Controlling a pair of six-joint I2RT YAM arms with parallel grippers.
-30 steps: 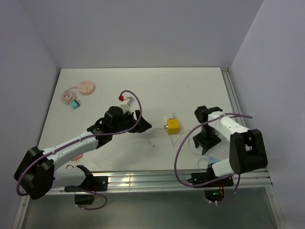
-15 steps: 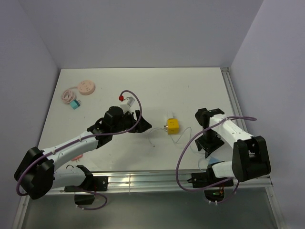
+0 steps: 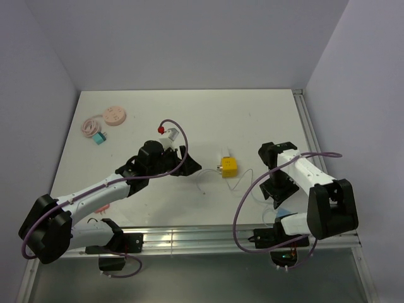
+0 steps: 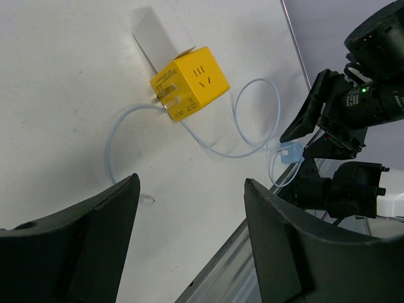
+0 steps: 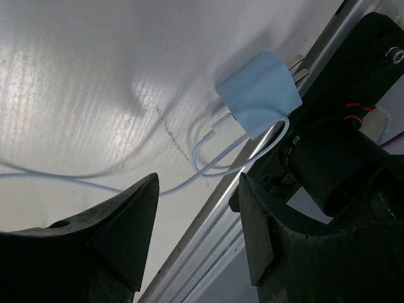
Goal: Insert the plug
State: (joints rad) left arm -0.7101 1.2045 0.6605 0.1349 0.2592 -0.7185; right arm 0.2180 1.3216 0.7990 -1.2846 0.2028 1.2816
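Note:
A yellow cube socket (image 3: 228, 166) (image 4: 189, 90) lies mid-table against a small white box (image 4: 158, 39). A thin pale cable (image 4: 252, 126) loops from beside it to a light blue plug (image 5: 259, 95) (image 4: 290, 153) lying at the table's near edge by the right arm's base. My left gripper (image 3: 189, 167) (image 4: 190, 183) hovers open left of the cube, holding nothing. My right gripper (image 3: 281, 189) (image 5: 197, 180) is open and empty just above the plug and the cable loop (image 5: 214, 158).
A pink round disc (image 3: 115, 116), a coiled pink cord (image 3: 90, 126) and a small teal block (image 3: 99, 139) sit at the far left. An aluminium rail (image 3: 221, 237) runs along the near edge and another down the right side (image 3: 309, 132).
The right arm has swung its gripper slightly right and toward the near edge, over the blue plug. The left arm and the cube have stayed put, but the cable has shifted a little.

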